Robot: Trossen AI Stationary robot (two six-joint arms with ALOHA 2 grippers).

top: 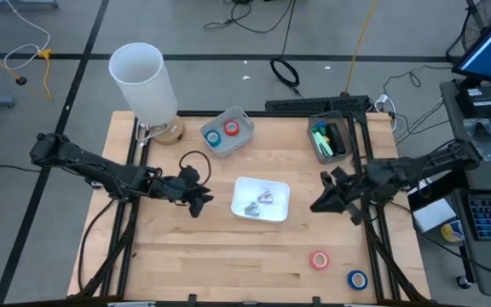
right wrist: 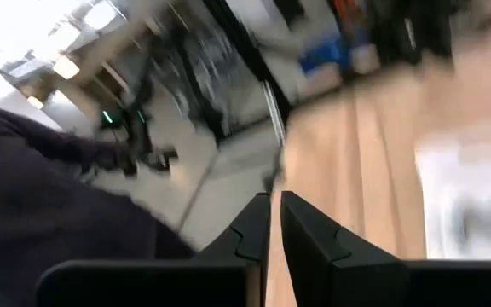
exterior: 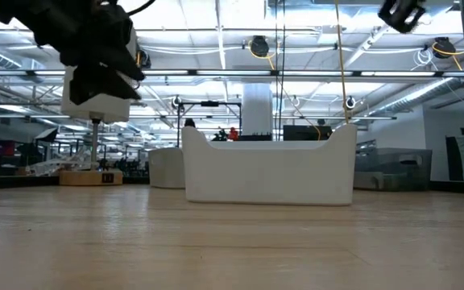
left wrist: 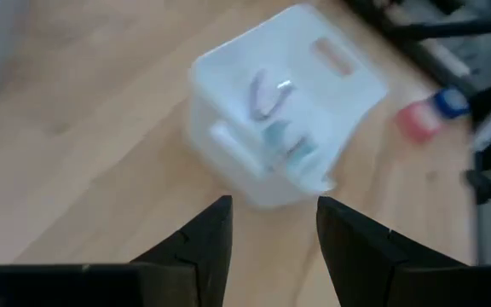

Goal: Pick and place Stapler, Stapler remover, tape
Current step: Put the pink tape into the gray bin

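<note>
Two tape rolls, red (top: 319, 259) and blue (top: 357, 279), lay loose near the desk's (top: 186, 247) front right corner; two more sat in the rear bin (top: 239, 128). Left pincer (top: 201, 201) hovered released and empty beside the white tray (top: 278, 209) holding metal pieces, seemingly between picks. Right pincer (top: 319, 205) hung clenched, empty. Next likely meant reaching the loose rolls.

The left claw (top: 199, 199) hangs empty at mid-left with fingers parted; the right claw (top: 320, 203) hangs at mid-right, fingers closed.
</note>
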